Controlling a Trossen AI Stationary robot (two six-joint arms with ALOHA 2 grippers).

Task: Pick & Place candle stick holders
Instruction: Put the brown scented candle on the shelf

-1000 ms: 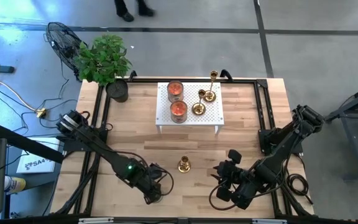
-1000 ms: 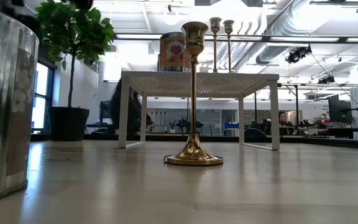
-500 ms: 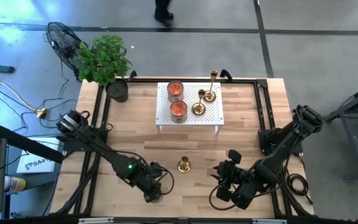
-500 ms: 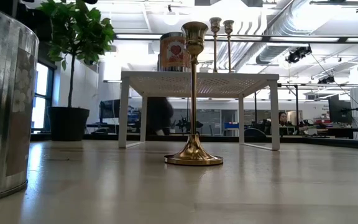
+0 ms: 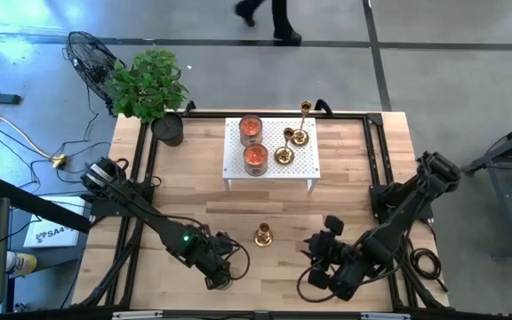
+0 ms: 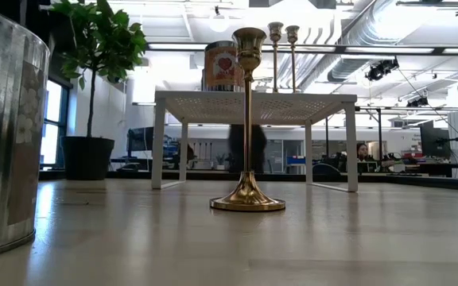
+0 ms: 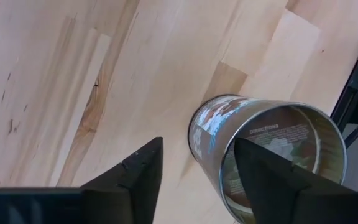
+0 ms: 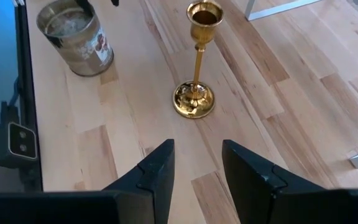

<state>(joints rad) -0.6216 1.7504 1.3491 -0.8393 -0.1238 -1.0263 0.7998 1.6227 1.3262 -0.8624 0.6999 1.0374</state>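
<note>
One gold candlestick stands on its round base on the wooden table, near the middle front; it also shows in the low view and the right wrist view. Two more candlesticks stand on the white perforated stand. My right gripper is open and empty, to the right of the lone candlestick, which lies ahead of its fingers. My left gripper is open at the front left, over a grey tin. My left gripper has one finger over the tin's open mouth and the other finger outside its wall. I cannot tell whether either finger touches the tin.
Two glass jars with orange-red candles stand on the white stand. A potted plant stands at the far left corner. Black frame rails run along the table's sides. Bare wood lies between the stand and the lone candlestick. A person walks beyond the far edge.
Both arms have kept still. The person beyond the table's far edge has walked toward the right.
</note>
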